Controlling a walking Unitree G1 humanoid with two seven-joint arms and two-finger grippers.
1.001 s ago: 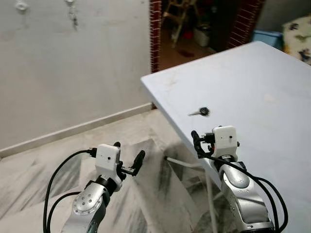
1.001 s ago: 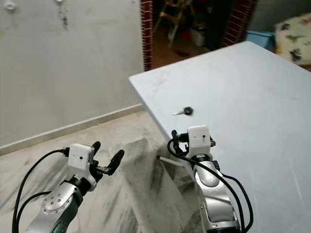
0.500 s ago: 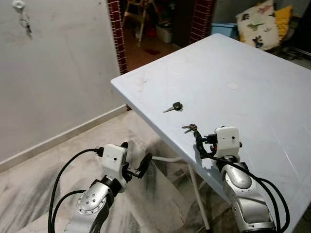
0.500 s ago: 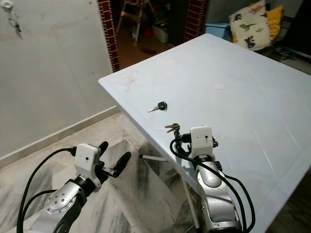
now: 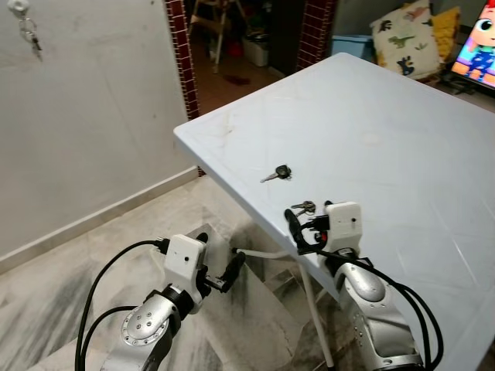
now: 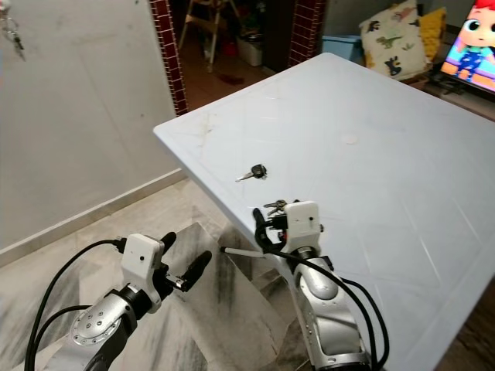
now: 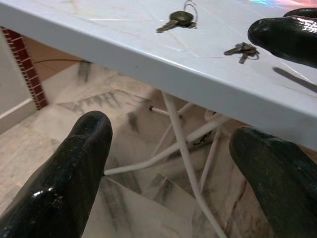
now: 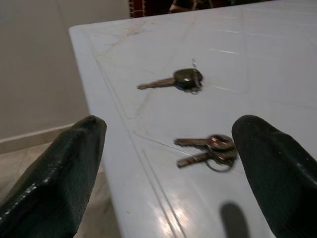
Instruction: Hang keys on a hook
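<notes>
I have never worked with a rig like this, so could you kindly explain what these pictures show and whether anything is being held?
This is a walking humanoid robot. Two pictures come from its head, looking down; two from cameras on its wrists, looking along the black fingers. The right gripper hangs open at the edge of a white table, just short of a small bunch of keys. A single key with a dark head lies farther in. The left gripper waits open over the marble floor. Nothing is held. More keys hang on a wall hook.
</notes>
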